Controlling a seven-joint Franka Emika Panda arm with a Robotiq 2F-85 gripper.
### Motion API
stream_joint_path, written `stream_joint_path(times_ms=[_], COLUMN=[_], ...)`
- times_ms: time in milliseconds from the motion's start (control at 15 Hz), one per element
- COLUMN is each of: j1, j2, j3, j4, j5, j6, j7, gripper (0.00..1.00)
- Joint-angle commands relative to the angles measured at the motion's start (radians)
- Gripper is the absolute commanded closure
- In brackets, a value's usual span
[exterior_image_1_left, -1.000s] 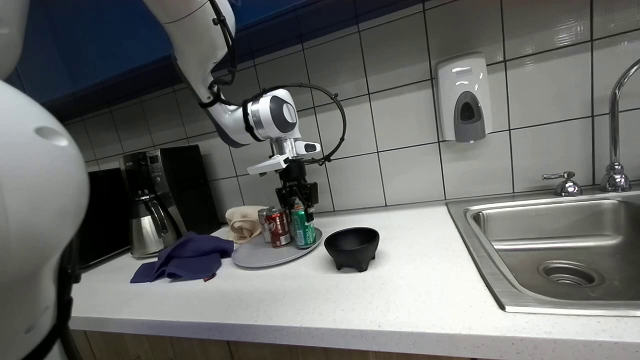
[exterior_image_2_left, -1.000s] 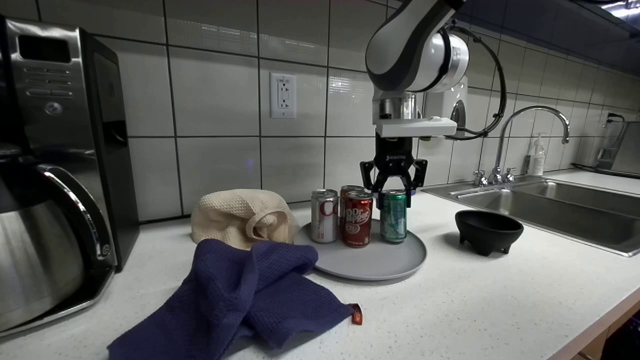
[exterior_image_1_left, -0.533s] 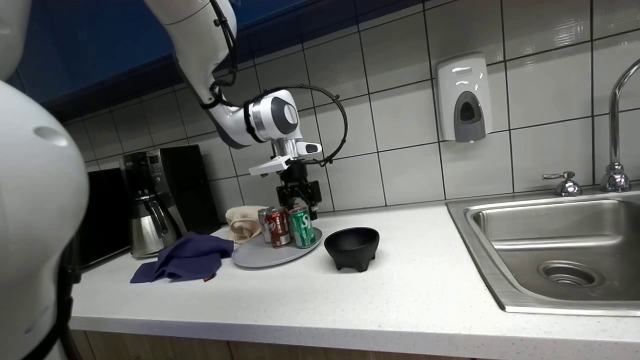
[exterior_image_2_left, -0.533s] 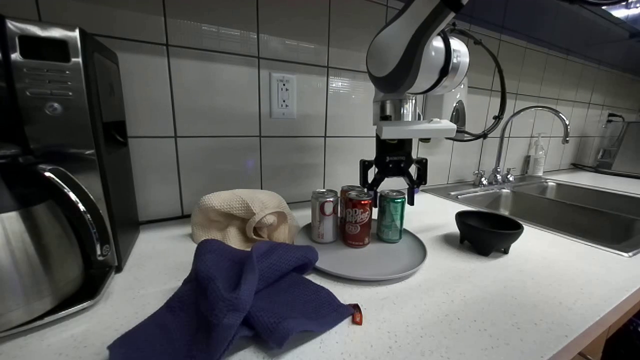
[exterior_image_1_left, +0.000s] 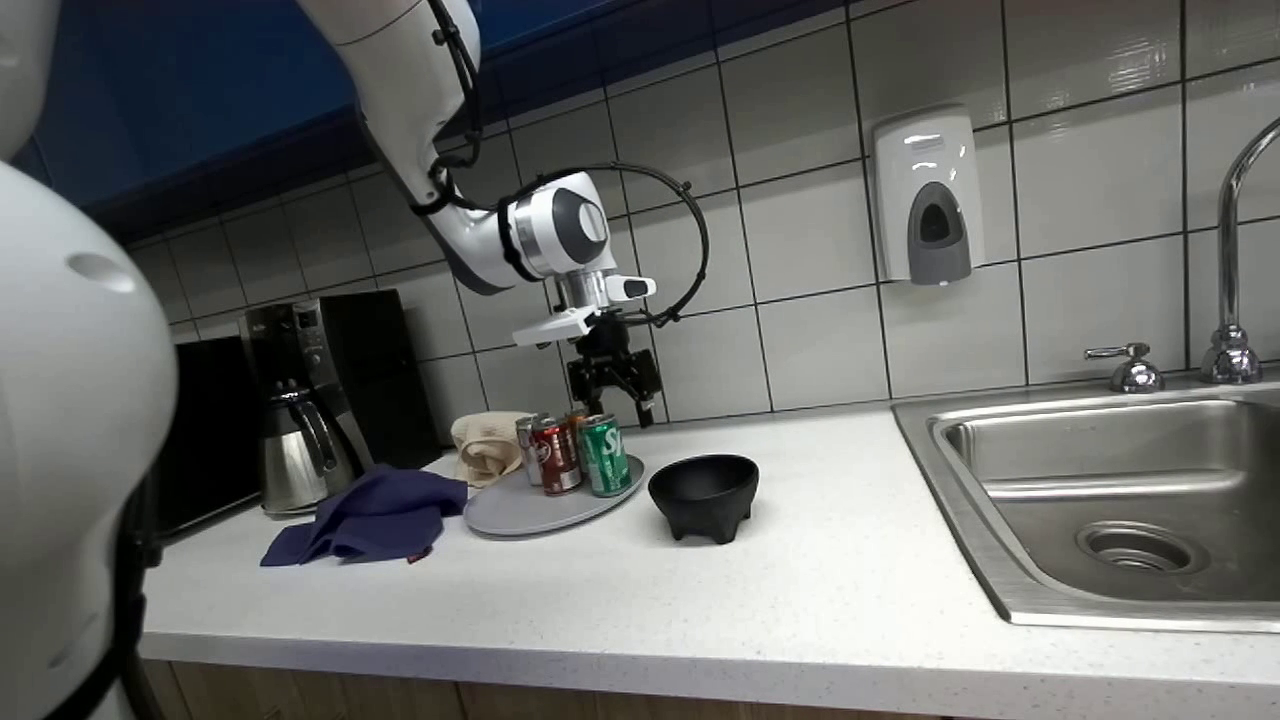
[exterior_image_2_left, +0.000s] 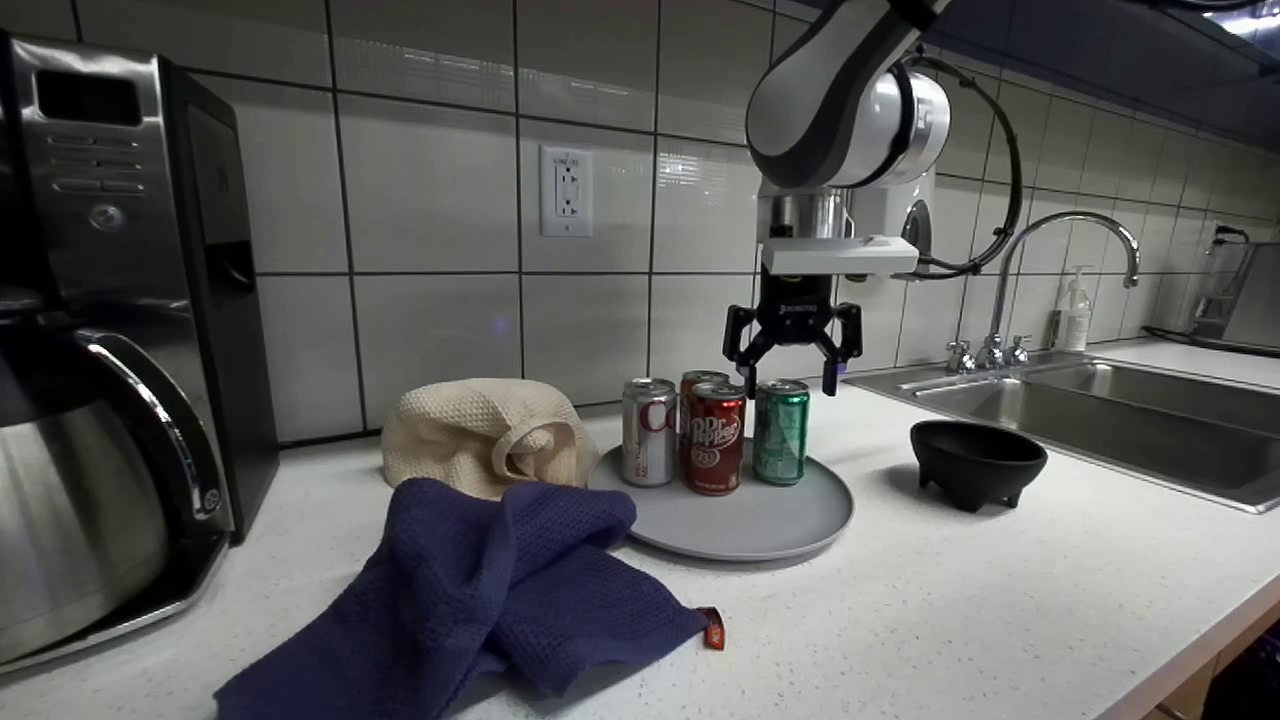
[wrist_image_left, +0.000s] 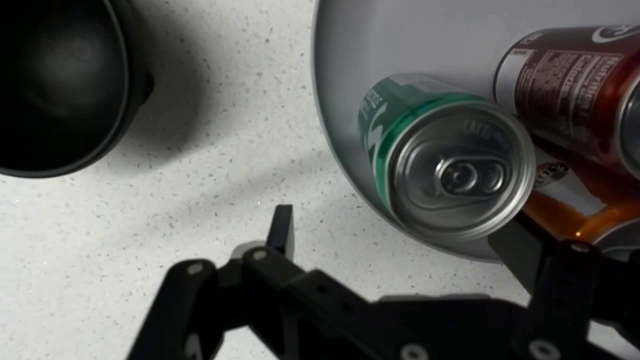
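Observation:
My gripper is open and empty, just above and behind a green can in an exterior view. In an exterior view the gripper is clear of the green can's top. In the wrist view the jaws are spread wide, with the green can beyond them and one finger close to its lid. The can stands upright near the edge of a grey plate. A dark red can, a silver-white can and an orange can, partly hidden, stand beside it.
A black footed bowl stands beside the plate. A purple cloth and a beige cloth lie on the other side, near a coffee maker. A steel sink and a tiled wall bound the counter.
The fingers spread apart and let go of the green can, which shifted slightly and stays on the plate. The gripper then rose and moved a little toward the sink side.

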Motion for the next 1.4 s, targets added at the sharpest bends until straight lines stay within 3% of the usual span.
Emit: stream_joint_path(times_ms=[0, 733, 1333], j1=[-0.005, 0.016, 0.028], j2=[-0.031, -0.114, -0.277], j3=[-0.004, -0.029, -0.010], j4=[-0.027, -0.059, -0.233], j5=[-0.024, -0.152, -0.260], j6=[0.024, 0.079, 0.115], j7=[0.020, 0.085, 0.215], gripper=[0.00, 0.00, 0.00])
